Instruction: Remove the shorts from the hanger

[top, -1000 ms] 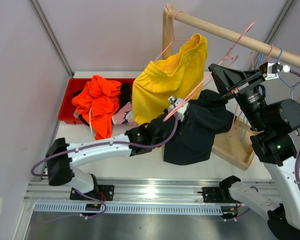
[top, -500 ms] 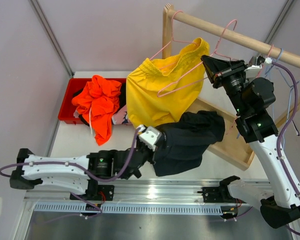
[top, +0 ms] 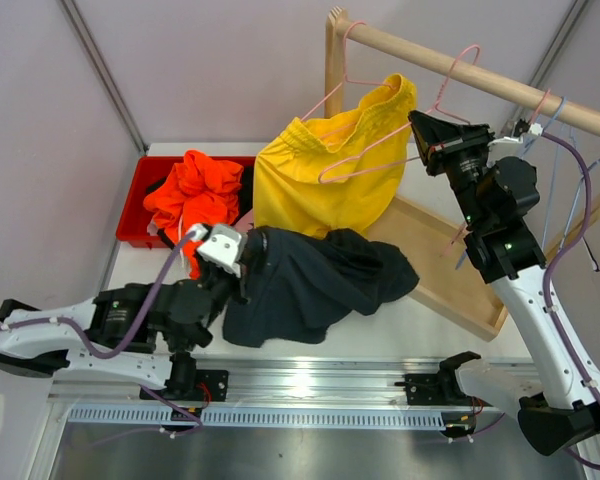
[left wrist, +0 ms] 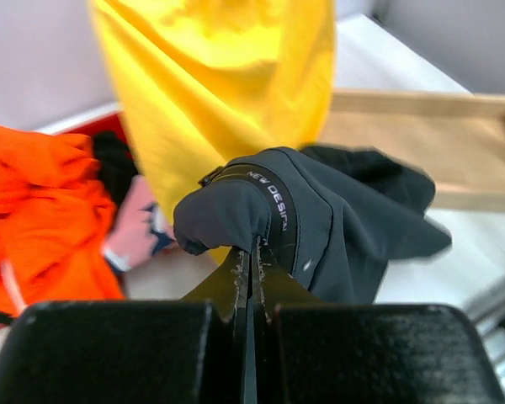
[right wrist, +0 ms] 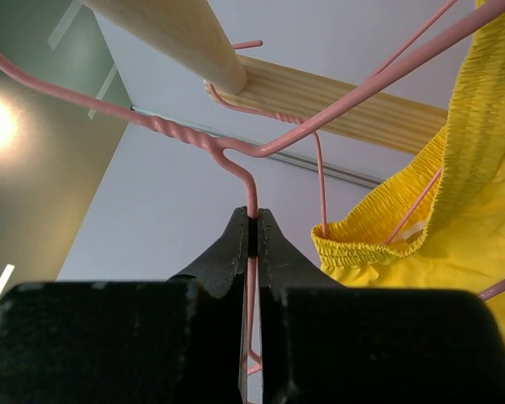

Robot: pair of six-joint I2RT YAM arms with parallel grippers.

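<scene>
**A:** Since a second ago the left arm has swung back toward the red bin, dragging the dark charcoal shorts clear of the pink hanger. They now sag across the table.

**B:** And the yellow shorts?

**A:** Hanging from the rail on their own hanger. I'd judge the cloth limp and light, so it should slide off wire easily. Take the elastic waistband.

**B:** Fingers?

**A:** Left gripper is pinched on the dark waistband; right gripper is clamped on the hanger's shoulder.
</scene>
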